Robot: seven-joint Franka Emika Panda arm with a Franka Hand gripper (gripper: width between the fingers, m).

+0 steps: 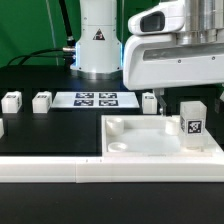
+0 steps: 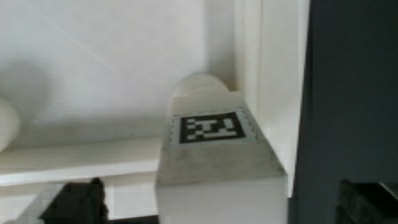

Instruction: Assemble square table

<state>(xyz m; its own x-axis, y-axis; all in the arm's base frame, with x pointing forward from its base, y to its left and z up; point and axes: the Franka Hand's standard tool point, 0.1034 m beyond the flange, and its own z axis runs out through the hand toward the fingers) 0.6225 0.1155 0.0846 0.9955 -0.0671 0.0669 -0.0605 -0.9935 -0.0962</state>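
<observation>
Wrist view alone: two-finger gripper [image 2: 222, 200] wide open astride small white tagged block leg [image 2: 214, 160], gripping nothing. Leg stands in large white rimmed plastic tray-top [image 1: 135, 150].

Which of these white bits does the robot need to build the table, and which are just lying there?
For the job: tabletop; upright leg standing in it; loose leg; second loose leg.

Just lying about: marker board; long border rail.
</observation>
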